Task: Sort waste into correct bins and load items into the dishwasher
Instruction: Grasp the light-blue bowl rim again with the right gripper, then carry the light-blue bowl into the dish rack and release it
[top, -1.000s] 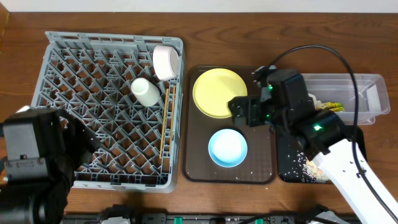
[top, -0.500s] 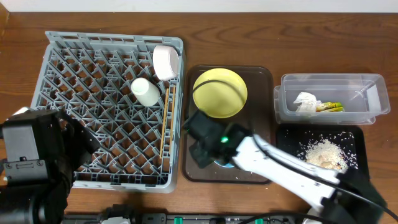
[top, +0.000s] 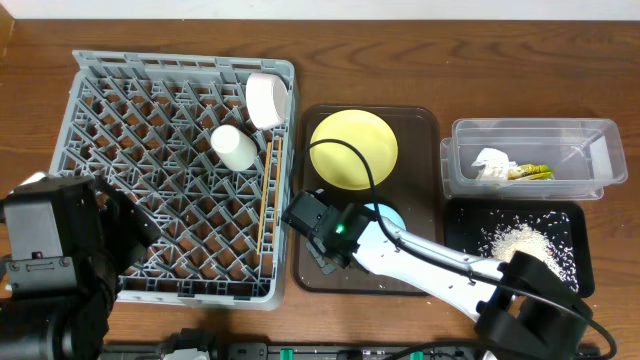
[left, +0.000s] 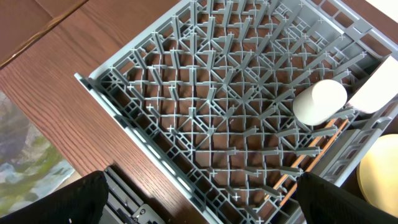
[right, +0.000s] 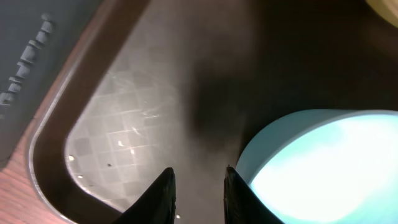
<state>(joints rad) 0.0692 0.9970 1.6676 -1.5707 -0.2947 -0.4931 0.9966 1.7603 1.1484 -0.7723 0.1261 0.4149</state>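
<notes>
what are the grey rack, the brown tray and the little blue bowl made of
The grey rack looks matt moulded plastic: one uniform lattice with pegs. The brown tray is likely plastic, fine diamond-textured and slightly glossy. The little blue bowl is smooth and glossy: plastic or glazed ceramic, unclear which.

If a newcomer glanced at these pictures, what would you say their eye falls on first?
The big grey dish rack on the left, with a white cup and a cream bowl in it. Then the right gripper, low over the brown tray beside the light blue bowl, with the yellow plate beyond it.
</notes>
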